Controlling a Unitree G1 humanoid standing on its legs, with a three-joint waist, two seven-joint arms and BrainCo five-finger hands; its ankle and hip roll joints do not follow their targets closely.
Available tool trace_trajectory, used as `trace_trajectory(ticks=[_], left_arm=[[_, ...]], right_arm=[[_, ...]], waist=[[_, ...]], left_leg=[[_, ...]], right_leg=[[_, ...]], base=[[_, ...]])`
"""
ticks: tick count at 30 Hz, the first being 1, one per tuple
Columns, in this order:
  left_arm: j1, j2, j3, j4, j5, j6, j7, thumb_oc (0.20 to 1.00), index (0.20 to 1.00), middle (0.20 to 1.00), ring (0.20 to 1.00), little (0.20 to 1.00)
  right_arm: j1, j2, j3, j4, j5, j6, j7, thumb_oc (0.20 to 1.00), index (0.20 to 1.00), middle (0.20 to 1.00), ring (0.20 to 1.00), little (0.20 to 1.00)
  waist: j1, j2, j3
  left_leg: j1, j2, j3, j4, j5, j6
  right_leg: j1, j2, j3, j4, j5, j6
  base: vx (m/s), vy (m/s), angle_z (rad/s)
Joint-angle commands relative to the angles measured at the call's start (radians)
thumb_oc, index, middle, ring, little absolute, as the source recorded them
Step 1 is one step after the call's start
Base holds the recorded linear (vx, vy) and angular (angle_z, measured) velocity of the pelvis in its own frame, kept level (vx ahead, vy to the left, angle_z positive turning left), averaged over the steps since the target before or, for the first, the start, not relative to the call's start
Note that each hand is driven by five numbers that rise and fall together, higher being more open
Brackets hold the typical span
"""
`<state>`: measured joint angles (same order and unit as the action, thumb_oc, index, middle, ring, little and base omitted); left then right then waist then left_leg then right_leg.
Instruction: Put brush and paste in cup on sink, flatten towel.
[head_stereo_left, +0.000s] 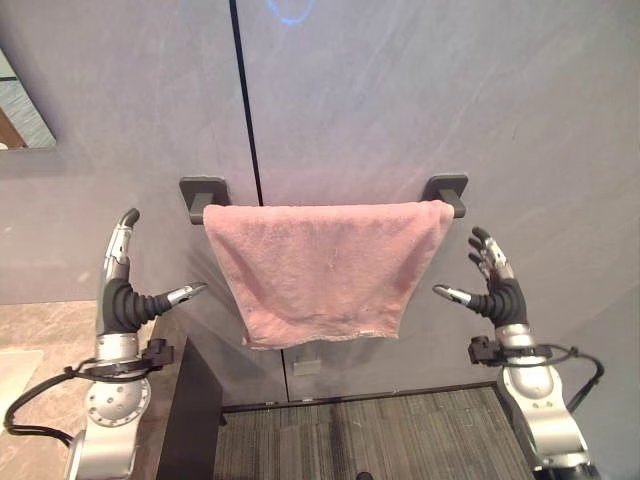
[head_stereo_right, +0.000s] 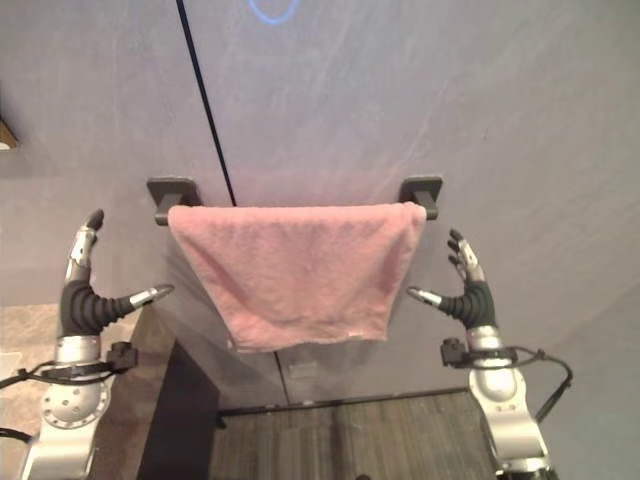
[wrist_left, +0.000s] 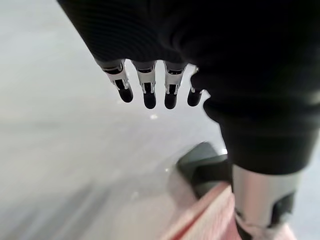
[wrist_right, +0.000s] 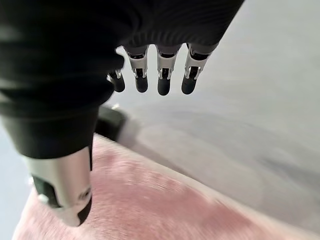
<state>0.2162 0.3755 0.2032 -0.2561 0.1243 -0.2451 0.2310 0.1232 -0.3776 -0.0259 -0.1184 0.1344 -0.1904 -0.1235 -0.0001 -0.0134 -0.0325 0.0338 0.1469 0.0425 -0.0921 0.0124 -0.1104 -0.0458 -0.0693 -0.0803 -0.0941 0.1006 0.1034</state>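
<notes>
Looking down past my two raised arms, I see a strip of dark ribbed floor mat (head_stereo_left: 380, 435) nearest me, running along the foot of the wall. At the near left a beige stone bench (head_stereo_left: 40, 350) comes in, its dark side panel (head_stereo_left: 190, 410) dropping to the floor. My left hand (head_stereo_left: 125, 290) is held up over that bench edge, fingers straight and pointing upward, thumb stuck out toward the right, holding nothing; its own wrist view shows the fingers (wrist_left: 149, 85) in a loose straight row with bare wall beyond them. My right hand (head_stereo_left: 497, 285) is up at the right side, also relaxed and empty, thumb reaching left toward the cloth without touching it; in its wrist view the fingers (wrist_right: 162, 70) hang straight above the pink fabric.

Between the hands, farther off, the pink towel (head_stereo_left: 325, 270) hangs over a dark towel bar (head_stereo_left: 445, 195) fixed to the wall by two dark brackets. It is spread across almost the whole bar, and its lower edge slopes a little, the left corner hanging slightly lower. Both hands are clear of it, one to each side.

Behind it all is a grey stone-look wall (head_stereo_left: 420, 100) with a thin black vertical seam (head_stereo_left: 245, 100). A mirror corner (head_stereo_left: 22, 110) shows at the far left.
</notes>
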Motion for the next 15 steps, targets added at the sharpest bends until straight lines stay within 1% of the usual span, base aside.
trace_trajectory(ticks=[1, 4, 8, 10, 12, 13, 15], left_arm=[[-0.003, 0.040, -0.019, 0.035, -0.092, -0.029, -0.010, 1.000, 1.000, 1.000, 1.000, 1.000], [0.014, 0.017, -0.069, 0.106, -0.179, -0.026, -0.052, 1.000, 1.000, 1.000, 1.000, 1.000], [0.028, 0.008, -0.114, 0.203, -0.193, -0.012, -0.068, 1.000, 1.000, 1.000, 1.000, 1.000], [0.030, 0.000, -0.127, 0.229, -0.216, -0.012, -0.075, 1.000, 1.000, 1.000, 1.000, 1.000], [0.033, -0.010, -0.166, 0.327, -0.235, 0.002, -0.083, 1.000, 1.000, 1.000, 1.000, 1.000], [0.031, -0.010, -0.167, 0.330, -0.235, 0.000, -0.083, 1.000, 1.000, 1.000, 1.000, 1.000], [0.028, -0.019, -0.194, 0.404, -0.249, 0.012, -0.081, 1.000, 1.000, 1.000, 1.000, 1.000]], right_arm=[[-0.007, 0.005, -0.060, -0.020, 0.076, -0.040, 0.008, 1.000, 1.000, 1.000, 1.000, 1.000], [0.037, 0.013, -0.069, 0.039, 0.051, -0.029, 0.000, 1.000, 1.000, 1.000, 1.000, 1.000], [0.049, 0.013, -0.063, 0.155, 0.006, -0.009, -0.017, 1.000, 1.000, 1.000, 1.000, 1.000], [0.046, 0.014, -0.060, 0.178, 0.002, -0.007, -0.022, 1.000, 1.000, 1.000, 1.000, 1.000], [0.026, 0.021, -0.036, 0.298, -0.009, 0.004, -0.045, 1.000, 1.000, 1.000, 1.000, 1.000], [0.024, 0.021, -0.035, 0.301, -0.009, 0.002, -0.046, 1.000, 1.000, 1.000, 1.000, 1.000], [0.003, 0.037, -0.015, 0.393, 0.016, 0.006, -0.054, 1.000, 1.000, 1.000, 1.000, 1.000]], waist=[[-0.008, -0.025, -0.031], [-0.015, -0.022, -0.024], [-0.016, -0.020, -0.019], [-0.015, -0.019, -0.019], [-0.012, -0.020, -0.015], [-0.013, -0.020, -0.015], [-0.011, -0.021, -0.012]], left_leg=[[-0.006, -0.001, 0.029, 0.005, 0.011, -0.003], [-0.014, 0.000, 0.027, 0.005, 0.019, -0.004], [-0.024, 0.000, 0.020, 0.005, 0.023, -0.003], [-0.026, 0.000, 0.019, 0.005, 0.024, -0.002], [-0.030, -0.001, 0.015, 0.005, 0.026, -0.001], [-0.030, -0.001, 0.015, 0.005, 0.026, -0.001], [-0.030, -0.001, 0.012, 0.005, 0.029, 0.000]], right_leg=[[0.037, -0.059, -0.054, 0.007, -0.038, 0.047], [0.035, -0.061, -0.059, 0.007, -0.035, 0.046], [0.031, -0.065, -0.066, 0.007, -0.032, 0.047], [0.029, -0.065, -0.067, 0.007, -0.032, 0.047], [0.028, -0.066, -0.070, 0.007, -0.030, 0.048], [0.028, -0.066, -0.070, 0.007, -0.030, 0.048], [0.029, -0.067, -0.071, 0.007, -0.030, 0.048]], base=[[-0.03, 0.002, 0.00], [-0.03, 0.001, 0.02], [-0.02, 0.000, 0.03], [0.00, 0.000, 0.00], [0.00, 0.000, 0.00], [0.00, 0.000, 0.00], [0.00, 0.000, 0.00]])
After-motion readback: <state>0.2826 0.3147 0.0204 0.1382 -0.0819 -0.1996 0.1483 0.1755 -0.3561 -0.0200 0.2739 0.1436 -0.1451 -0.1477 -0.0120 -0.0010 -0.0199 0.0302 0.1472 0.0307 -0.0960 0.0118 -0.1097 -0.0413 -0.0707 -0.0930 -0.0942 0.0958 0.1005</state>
